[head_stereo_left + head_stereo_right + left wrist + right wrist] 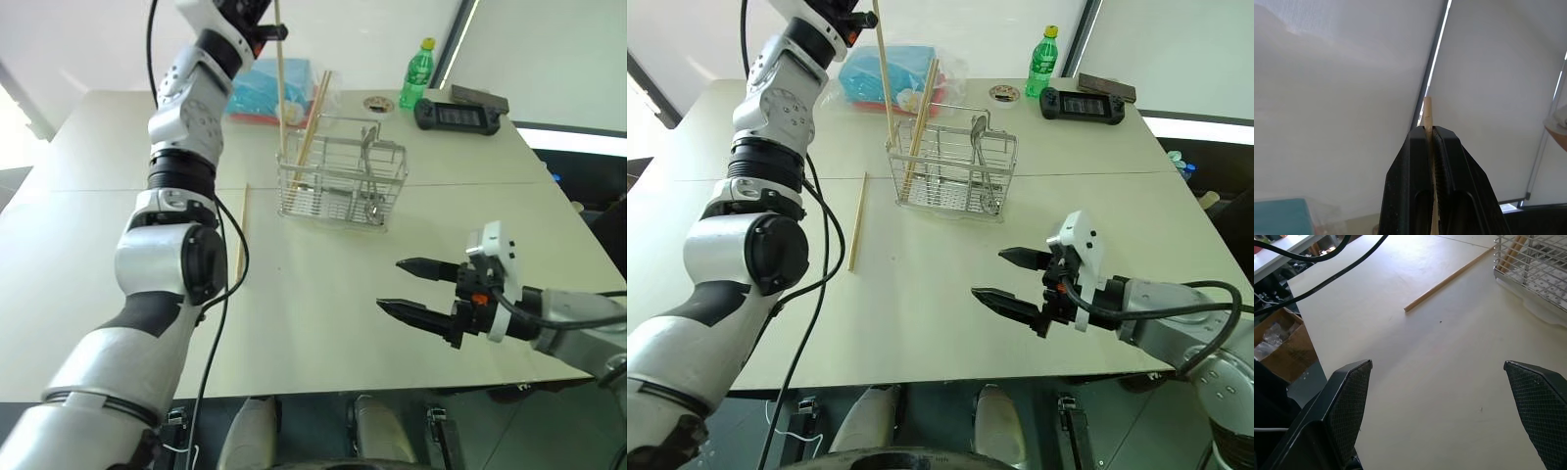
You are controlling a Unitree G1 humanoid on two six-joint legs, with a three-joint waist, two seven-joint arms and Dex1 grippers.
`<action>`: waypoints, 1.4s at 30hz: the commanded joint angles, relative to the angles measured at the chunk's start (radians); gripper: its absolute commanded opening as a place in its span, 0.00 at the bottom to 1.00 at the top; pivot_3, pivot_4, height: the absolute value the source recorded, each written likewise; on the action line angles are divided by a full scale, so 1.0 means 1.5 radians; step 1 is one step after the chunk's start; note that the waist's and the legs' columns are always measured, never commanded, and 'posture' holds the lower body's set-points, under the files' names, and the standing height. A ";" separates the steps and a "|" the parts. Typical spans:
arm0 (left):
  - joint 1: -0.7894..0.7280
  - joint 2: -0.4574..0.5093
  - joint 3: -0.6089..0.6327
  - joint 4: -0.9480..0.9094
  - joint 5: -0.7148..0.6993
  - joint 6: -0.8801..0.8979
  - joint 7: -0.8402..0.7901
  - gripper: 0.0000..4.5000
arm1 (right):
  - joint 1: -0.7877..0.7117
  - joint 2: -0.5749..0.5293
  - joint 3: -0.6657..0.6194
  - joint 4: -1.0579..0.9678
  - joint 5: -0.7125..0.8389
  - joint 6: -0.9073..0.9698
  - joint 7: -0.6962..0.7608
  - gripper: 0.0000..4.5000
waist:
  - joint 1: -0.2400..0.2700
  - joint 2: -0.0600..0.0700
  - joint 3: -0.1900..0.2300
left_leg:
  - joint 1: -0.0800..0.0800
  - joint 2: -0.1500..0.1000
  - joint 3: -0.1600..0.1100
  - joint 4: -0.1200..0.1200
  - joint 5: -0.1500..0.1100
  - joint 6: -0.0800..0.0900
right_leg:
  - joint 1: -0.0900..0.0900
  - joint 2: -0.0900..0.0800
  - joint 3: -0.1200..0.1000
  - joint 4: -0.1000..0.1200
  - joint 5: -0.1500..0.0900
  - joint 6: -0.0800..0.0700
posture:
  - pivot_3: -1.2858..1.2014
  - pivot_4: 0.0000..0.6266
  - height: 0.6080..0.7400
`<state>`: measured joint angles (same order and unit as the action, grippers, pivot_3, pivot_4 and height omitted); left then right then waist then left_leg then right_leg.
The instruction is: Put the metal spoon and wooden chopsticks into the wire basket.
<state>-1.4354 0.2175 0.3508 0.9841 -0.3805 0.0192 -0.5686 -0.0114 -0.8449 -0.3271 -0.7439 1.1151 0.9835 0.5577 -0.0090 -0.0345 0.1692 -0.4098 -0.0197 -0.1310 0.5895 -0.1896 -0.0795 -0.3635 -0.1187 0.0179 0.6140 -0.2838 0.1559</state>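
Observation:
My left gripper [266, 31] is raised high over the back of the table, shut on a wooden chopstick [281, 88] that hangs nearly upright. The stick's lower end reaches the left end of the wire basket [392, 186]; whether it is inside I cannot tell. In the left wrist view the fingers [1410, 166] pinch the stick's top end [1427, 110]. Two more chopsticks lean in the basket. A fourth chopstick [240, 230] lies flat on the table left of the basket. The metal spoon [370, 176] stands in the basket's right part. My right gripper [388, 283] hovers open near the front right, holding nothing.
A blue plastic-wrapped packet [266, 90] lies behind the basket. At the back right stand a green bottle [417, 70], a black handheld console [458, 115] and a small round lid [378, 103]. A cardboard box [1278, 342] sits on the floor beyond the table's left edge.

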 commanded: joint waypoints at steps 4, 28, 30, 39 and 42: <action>-0.007 -0.023 -0.043 0.002 0.034 -0.069 -0.024 0.03 | -0.024 0.018 -0.027 -0.012 -0.018 -0.061 -0.049 1.00 | 0.001 0.000 0.000 | 0.000 0.000 0.000 0.000 0.000 0.000 | 0.000 0.000 0.000 0.000 0.000 0.000 | 0.52 0.24 0.94; 0.081 -0.026 -0.045 -0.115 -0.011 0.023 -0.029 0.99 | -0.117 0.040 -0.030 0.059 0.015 -0.092 -0.129 1.00 | -0.001 0.000 0.000 | 0.000 0.000 0.000 0.000 0.000 0.000 | 0.000 0.000 0.000 0.000 0.000 0.000 | 0.52 0.24 0.94; 0.098 -0.009 -0.046 -0.174 -0.029 0.083 -0.028 0.99 | -0.120 0.039 -0.028 0.062 0.012 -0.092 -0.126 1.00 | -0.003 0.000 0.000 | 0.000 0.000 0.000 0.000 0.000 0.000 | 0.000 0.000 0.000 0.000 0.000 0.000 | 0.52 0.24 0.94; 0.174 0.197 -0.096 -0.410 -0.012 0.450 0.034 0.99 | -0.120 0.037 -0.016 0.073 0.001 -0.095 -0.106 1.00 | -0.005 0.001 0.001 | 0.000 0.000 0.000 0.000 0.000 0.000 | -0.001 0.000 0.000 0.001 0.000 0.000 | 0.52 0.24 0.94; 0.202 0.250 -0.133 -0.439 0.005 0.562 0.047 0.99 | -0.121 0.038 -0.008 0.076 -0.007 -0.096 -0.097 1.00 | -0.005 0.002 0.000 | 0.001 0.000 0.000 -0.001 0.000 0.000 | 0.000 0.000 0.000 0.001 0.000 0.000 | 0.52 0.24 0.94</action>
<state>-1.1381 0.5885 0.1871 0.3680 -0.3917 0.7871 -0.5119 -0.1788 -0.7850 -0.3354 -0.6217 1.1093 0.8655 0.4001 -0.0160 -0.0313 0.1696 -0.4075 -0.0195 -0.1312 0.5887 -0.1897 -0.0793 -0.3632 -0.1184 0.0185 0.6163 -0.2838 0.1555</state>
